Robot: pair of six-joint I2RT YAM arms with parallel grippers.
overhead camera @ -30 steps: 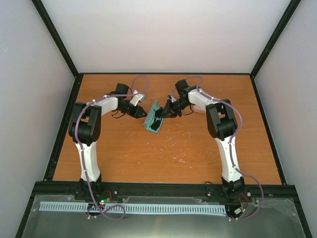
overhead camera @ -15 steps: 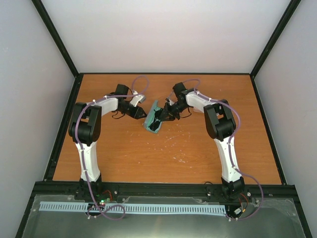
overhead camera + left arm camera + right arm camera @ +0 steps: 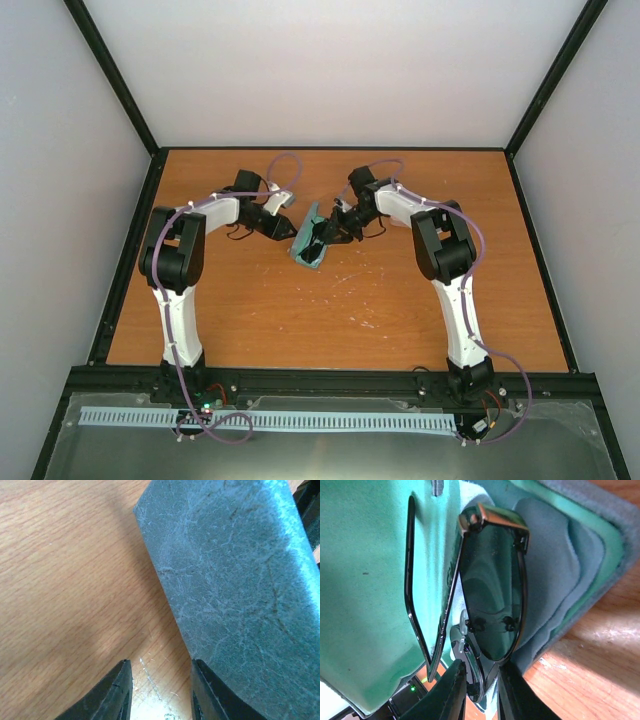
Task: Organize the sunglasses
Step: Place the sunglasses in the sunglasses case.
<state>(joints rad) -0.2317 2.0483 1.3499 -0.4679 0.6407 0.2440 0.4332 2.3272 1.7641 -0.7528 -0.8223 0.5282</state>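
The right tool (image 3: 481, 687) is holding still, with the black-framed sunglasses (image 3: 490, 590) over the open blue-grey case (image 3: 308, 243) in the middle of the desk (image 3: 400, 300). Its fingers are pinching the frame near the bridge, and the lens is hanging over the green lining (image 3: 365, 580) with one temple arm swung out. The left tool (image 3: 160, 692) is sitting narrowly parted, bare desk between its fingers, close against the case's outer shell, seemingly bracing it. The glasses look nearly in to me; lowering and releasing is what's remaining.
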